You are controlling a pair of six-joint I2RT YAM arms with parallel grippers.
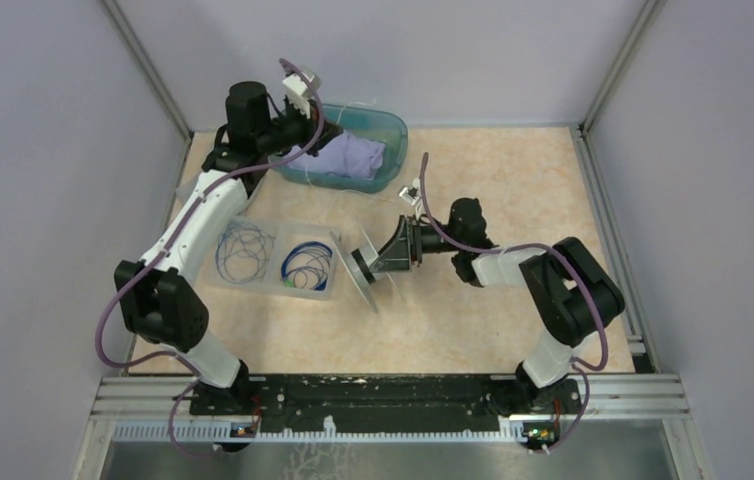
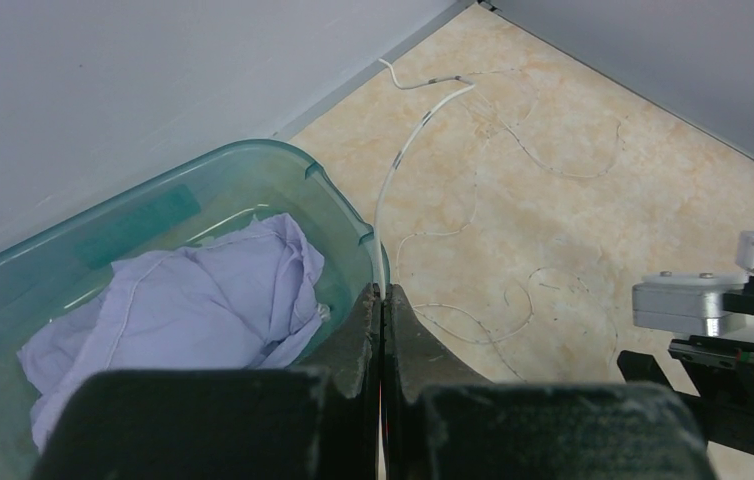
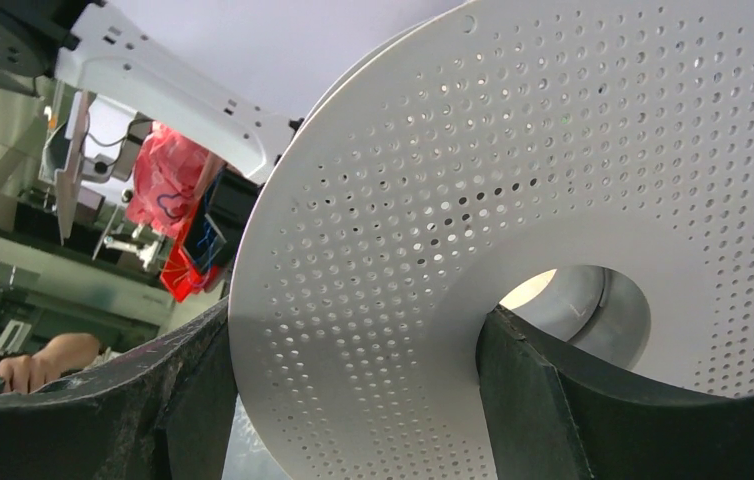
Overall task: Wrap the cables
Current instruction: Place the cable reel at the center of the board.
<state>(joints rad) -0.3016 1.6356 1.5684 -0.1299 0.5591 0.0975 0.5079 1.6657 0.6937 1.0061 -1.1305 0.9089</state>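
Two claws: the left claw [image 2: 383, 300] is pressed fully closed, and the white cable [image 2: 400, 150] runs out from between its tips, so it looks pinched there. The right claw [image 3: 348, 340] stands wide, with a finger on either side of a perforated reel [image 3: 513, 150] that it grips.
Why the left sits there: it hangs over the inside of the bin [image 2: 338, 195]. Holding the cable end up lets the rest trail off past the front of the bin towards the reel.
Why the reel is tilted: the right arm holds it on edge near mid-bench, its face turned towards the left arm. My guess is that the reel is being offered as the thing to wind onto.
White cable: it is not yet on the reel. It lies stretched along the bench beside the bin, and finer loops [image 2: 473, 322] are strewn loose near it.
Bin: teal and see-through, at the back of the bench. It holds a crumpled lavender cloth [image 2: 213, 290]. I cannot tell whether any cable lies inside.
Tray [image 1: 275, 232]: clear, with two compartments, beside the left arm. Each compartment holds one of the blue coils [image 1: 243, 250], already looped and well apart from both claws.
Likely snag: the cable is thin and slack, so it could slip from the pinch or catch on the bin rim.
Progress: in my judgement the blue ones are done and the white one is barely begun.
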